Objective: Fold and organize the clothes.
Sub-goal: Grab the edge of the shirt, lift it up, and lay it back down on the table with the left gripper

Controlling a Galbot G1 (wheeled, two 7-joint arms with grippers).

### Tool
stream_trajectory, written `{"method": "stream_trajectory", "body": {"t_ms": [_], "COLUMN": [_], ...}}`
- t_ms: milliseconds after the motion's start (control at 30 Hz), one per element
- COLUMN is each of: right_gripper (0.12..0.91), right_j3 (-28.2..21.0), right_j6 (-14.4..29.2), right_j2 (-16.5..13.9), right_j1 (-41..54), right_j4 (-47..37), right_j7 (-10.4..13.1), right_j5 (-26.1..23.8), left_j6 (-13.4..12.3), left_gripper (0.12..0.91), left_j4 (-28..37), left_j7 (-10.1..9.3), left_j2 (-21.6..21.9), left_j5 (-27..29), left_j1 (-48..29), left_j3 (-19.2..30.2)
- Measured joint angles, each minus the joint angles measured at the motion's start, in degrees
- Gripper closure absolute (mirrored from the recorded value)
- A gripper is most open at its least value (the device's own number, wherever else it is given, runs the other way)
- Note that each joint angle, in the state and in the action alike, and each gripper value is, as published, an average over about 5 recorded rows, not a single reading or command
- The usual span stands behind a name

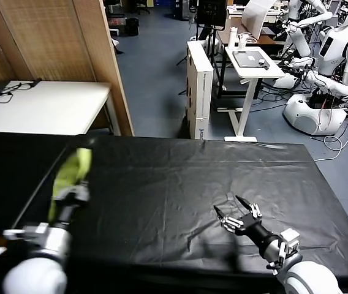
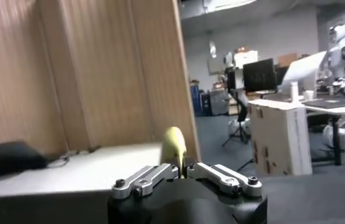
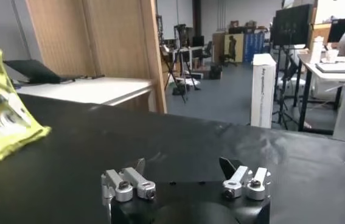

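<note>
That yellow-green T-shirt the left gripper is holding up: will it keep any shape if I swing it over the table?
Probably not. The T-shirt hangs bunched from the shut left gripper, so it looks floppy. It likely drapes and sways. It seems light.

T-shirt blurred (left gripper covers its lower end)

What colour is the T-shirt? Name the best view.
Lime yellow-green T-shirt, with a small white print; right wrist view.

1 lime T-shirt, 2 grippers, 1 black table
</note>
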Motion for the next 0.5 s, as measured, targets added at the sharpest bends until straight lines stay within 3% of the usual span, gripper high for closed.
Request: {"method": "stream_trajectory", "body": {"t_ms": [100,233,333,500], "right_gripper": [0.118,0.118,0.118,0.118], "right_j3": [-0.2,-0.5,-1.1,-3.3], "right_j6": [-0.1,-0.5,-1.7,-5.8], "right_j2": [0.2,0.1,0.0,-0.1], "right_j1": [-0.2,0.3,1.1,3.6], "right_j4": [0.5,0.8,0.6,-0.4], "right_j7": [0.0,0.2,1.1,3.8], "right_j5": [-0.2,0.5,2.3,8.4], "left_j6": [-0.8,-1.3,-1.2,-1.9], "left_gripper": [0.858,0.842,0.723,0.406], "left_j4": [4.5,11.6,14.4,15.0], "left_j7": [0.48,0.7,0.8,1.66], "left_j2": [-3.9,-8.2,-10.0,-10.7], "left_j5": [0.7,1.9,2.9,4.4], "left_j1": [-1.6,-2.9,-3.1,-2.8], "left_j3": [7.3,13.0,15.9,19.0]}}
